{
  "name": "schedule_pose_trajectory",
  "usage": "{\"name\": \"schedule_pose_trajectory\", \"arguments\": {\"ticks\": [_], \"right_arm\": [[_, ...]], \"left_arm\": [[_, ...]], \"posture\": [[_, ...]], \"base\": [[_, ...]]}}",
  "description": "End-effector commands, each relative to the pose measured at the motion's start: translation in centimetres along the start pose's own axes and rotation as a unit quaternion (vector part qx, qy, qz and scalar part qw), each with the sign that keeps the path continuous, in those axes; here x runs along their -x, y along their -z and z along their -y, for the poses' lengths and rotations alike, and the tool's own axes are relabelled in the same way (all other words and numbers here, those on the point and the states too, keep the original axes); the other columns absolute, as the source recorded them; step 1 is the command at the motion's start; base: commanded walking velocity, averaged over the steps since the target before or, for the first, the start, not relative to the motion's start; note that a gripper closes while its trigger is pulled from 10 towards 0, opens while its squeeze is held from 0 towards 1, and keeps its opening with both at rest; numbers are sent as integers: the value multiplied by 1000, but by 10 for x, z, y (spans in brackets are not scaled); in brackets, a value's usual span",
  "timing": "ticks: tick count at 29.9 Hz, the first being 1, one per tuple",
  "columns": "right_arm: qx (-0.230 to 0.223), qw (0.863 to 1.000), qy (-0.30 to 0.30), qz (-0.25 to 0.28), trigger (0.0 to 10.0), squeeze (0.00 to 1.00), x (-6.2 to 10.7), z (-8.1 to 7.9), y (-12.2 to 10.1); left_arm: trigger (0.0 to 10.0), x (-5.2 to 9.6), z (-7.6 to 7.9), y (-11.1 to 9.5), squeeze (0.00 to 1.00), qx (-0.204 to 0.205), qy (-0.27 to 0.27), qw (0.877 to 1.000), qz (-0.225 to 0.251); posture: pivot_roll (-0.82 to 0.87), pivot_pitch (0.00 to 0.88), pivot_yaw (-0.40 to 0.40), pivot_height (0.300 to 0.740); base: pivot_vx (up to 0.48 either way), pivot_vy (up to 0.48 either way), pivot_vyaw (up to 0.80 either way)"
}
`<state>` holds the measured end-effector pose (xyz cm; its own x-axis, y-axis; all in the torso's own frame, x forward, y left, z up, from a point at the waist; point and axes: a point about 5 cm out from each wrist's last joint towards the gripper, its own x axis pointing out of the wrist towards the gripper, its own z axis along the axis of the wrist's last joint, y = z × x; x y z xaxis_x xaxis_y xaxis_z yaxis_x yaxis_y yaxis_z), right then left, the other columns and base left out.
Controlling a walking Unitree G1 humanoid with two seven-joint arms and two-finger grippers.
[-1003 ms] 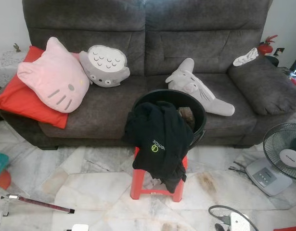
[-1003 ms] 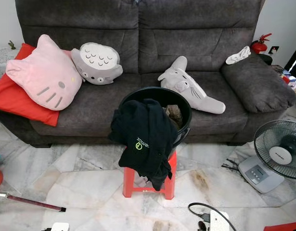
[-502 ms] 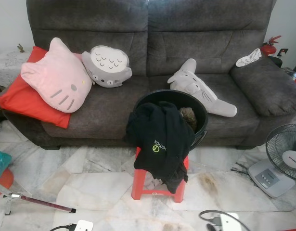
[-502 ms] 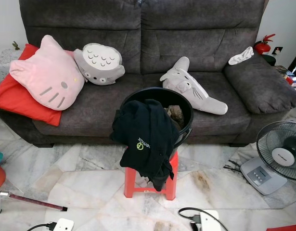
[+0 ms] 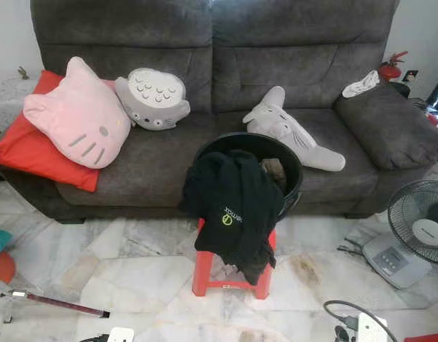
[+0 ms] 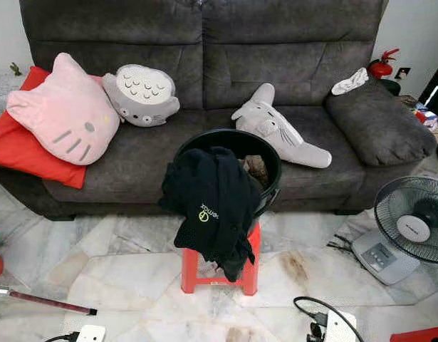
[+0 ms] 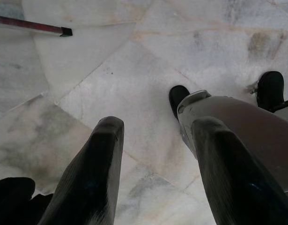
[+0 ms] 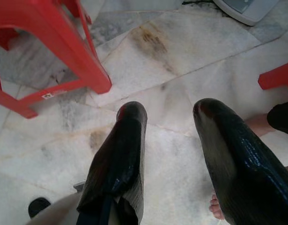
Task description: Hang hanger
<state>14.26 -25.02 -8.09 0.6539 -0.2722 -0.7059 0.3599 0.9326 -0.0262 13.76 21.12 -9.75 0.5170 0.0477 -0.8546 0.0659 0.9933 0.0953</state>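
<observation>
Sofa (image 5: 226, 64) ahead, dark grey, w/ a pink cat cushion (image 5: 82, 114), a grey round plush (image 5: 156, 98) and a grey shark plush (image 5: 290, 128) on the seat. Just in front of it a red stool (image 5: 229, 267) carries a black bucket (image 5: 293, 167), a black garment (image 5: 233, 206) draped over its near rim and hanging past the stool's seat. Can't make out a hanger anywhere. White fan (image 5: 418, 231) on the marble floor (image 5: 133, 263) to my right, well apart from the stool. My left claw (image 7: 155, 129) hangs over bare floor, fingers spread, nothing between them. My right claw (image 8: 169, 112) is also spread & empty, low beside the stool's leg (image 8: 94, 58).
</observation>
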Motion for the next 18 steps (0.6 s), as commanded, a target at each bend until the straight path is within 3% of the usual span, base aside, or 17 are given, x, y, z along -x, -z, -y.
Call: {"name": "schedule_pose_trajectory", "arguments": {"ticks": [1,5,18], "right_arm": [[-15,1000,2,-3,10000,0,0,-1,0],[-20,1000,-4,-8,10000,0,-1,-6,0],[-24,1000,-19,-7,10000,0,-2,-18,1]], "left_arm": [[10000,1,-3,2,0,13,-7,1000,-7],[10000,1,-5,3,0,44,-17,999,-8],[10000,1,-8,2,0,26,-15,1000,-6]], "posture": [[-135,38,-2,740],[-128,52,3,740],[-123,58,13,740]], "base": [[0,0,0],[0,156,0],[0,333,0]]}}
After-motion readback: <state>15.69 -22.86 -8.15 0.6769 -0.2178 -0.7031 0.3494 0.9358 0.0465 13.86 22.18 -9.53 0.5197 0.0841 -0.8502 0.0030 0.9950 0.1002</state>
